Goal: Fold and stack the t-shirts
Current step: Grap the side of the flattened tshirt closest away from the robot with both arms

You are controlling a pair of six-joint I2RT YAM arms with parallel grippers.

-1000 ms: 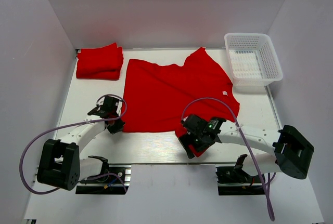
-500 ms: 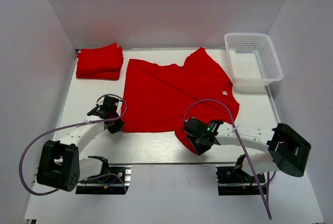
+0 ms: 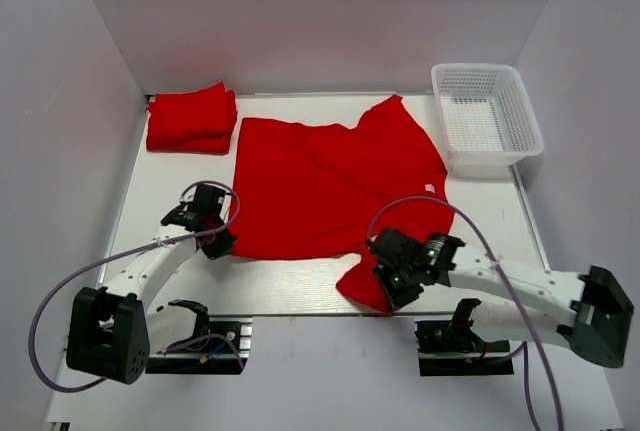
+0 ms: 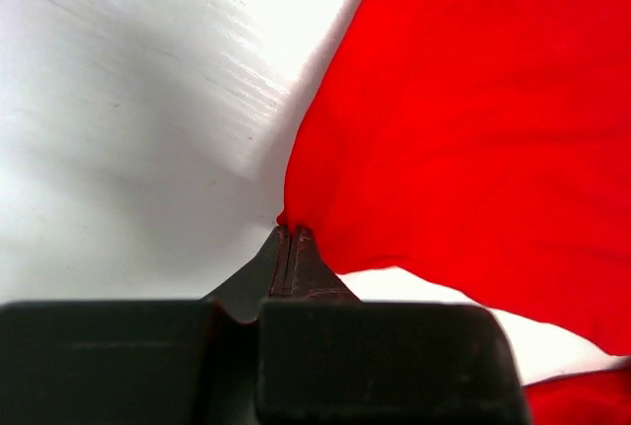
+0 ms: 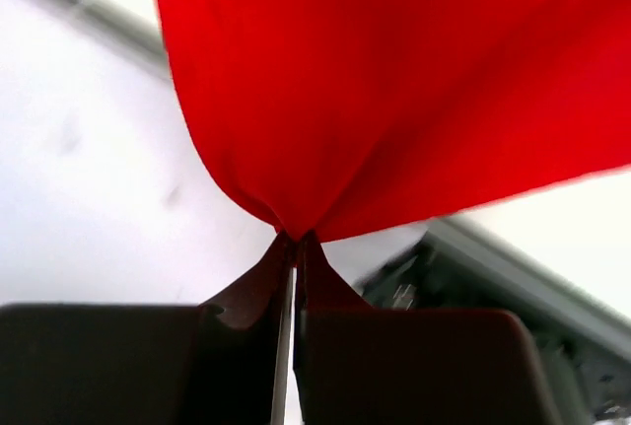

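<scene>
A bright red t-shirt [image 3: 330, 186] lies spread over the middle of the white table [image 3: 170, 201]. My left gripper [image 3: 222, 247] is shut on its near left corner; the left wrist view has the cloth [image 4: 473, 119] pinched at the tips of that gripper [image 4: 292, 230]. My right gripper [image 3: 385, 286] is shut on the shirt's near right part, lifted off the table near the front edge. The right wrist view shows the red cloth [image 5: 394, 80] hanging from the closed tips of that gripper [image 5: 297, 238]. A folded red t-shirt [image 3: 190, 119] rests at the back left corner.
A white mesh basket [image 3: 487, 116] stands at the back right. White walls close in the table on the left, back and right. Both arm bases [image 3: 195, 336] sit at the near edge, with purple cables looping over the arms.
My right gripper has shut on the shirt's near right part and pulled it toward the front edge. The whole shirt shifted a little; the left gripper kept its hold and moved slightly left.
</scene>
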